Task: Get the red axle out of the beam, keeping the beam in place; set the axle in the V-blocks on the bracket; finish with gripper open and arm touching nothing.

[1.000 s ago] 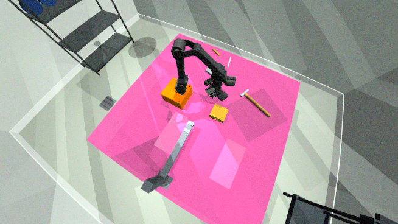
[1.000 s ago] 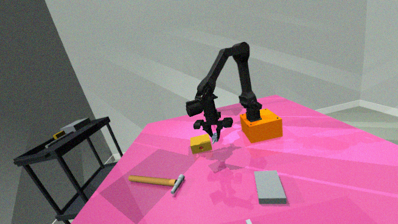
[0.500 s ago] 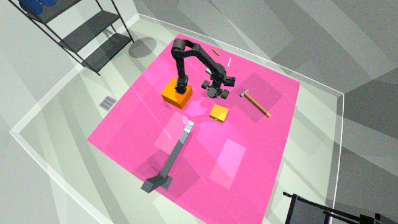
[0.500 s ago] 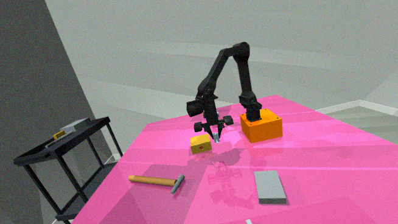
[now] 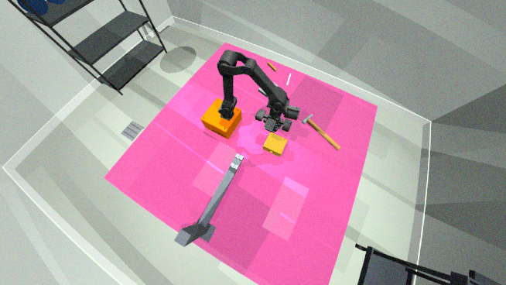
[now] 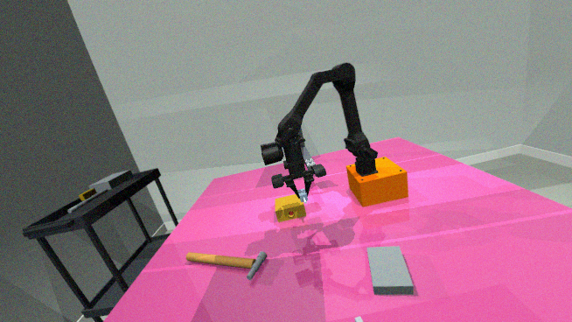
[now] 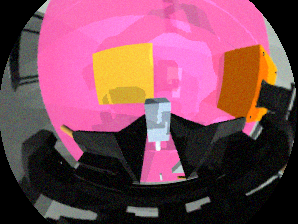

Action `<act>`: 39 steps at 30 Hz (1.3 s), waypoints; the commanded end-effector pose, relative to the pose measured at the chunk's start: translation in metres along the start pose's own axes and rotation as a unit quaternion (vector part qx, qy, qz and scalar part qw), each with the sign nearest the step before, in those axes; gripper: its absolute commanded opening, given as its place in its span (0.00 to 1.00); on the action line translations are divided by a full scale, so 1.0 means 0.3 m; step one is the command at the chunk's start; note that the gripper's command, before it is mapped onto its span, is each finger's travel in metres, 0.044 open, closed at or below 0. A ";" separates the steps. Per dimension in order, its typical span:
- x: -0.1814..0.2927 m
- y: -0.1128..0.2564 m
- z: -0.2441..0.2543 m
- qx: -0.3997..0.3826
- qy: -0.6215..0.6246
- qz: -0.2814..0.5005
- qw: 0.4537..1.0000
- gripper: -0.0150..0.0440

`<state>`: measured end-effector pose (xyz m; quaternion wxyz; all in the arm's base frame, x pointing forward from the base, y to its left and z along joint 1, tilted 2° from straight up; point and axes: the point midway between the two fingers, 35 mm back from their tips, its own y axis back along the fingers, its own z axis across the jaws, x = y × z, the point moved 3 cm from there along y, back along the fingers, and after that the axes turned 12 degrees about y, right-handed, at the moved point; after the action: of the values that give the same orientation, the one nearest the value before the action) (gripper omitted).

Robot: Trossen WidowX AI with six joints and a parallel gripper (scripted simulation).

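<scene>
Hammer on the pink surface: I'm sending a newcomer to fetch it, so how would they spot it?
Find the black arm on its orange box. Beyond the small yellow block lies the hammer. Unlike the blocks, it has a long wooden handle and grey head.

Pale grey walls w/ white skirting [image 5: 294, 59] [image 6: 490, 153]; one darker wall [image 6: 57, 109]. Light floor [image 5: 391, 166] w/ grey vent [image 5: 132, 130]. Blk shelf unit [image 5: 154, 32] in one corner, blue items [image 5: 34, 7] up top. Blk cart [image 5: 369, 267] [image 6: 102, 255] nr the bench's pink top [image 5: 329, 170] [image 6: 459, 236]. Patchy light & shadow.
</scene>
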<state>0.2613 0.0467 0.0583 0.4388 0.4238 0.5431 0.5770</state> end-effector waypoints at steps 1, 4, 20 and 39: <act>-0.063 0.001 0.027 0.002 0.005 0.001 1.000 0.25; -0.114 0.004 0.043 0.002 0.007 0.000 1.000 0.25; -0.418 0.013 0.070 0.002 0.019 -0.005 1.000 0.25; -0.653 0.001 0.024 0.002 0.028 -0.008 1.000 0.25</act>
<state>0.3168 -0.1399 0.0606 0.4300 0.4057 0.5582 0.5822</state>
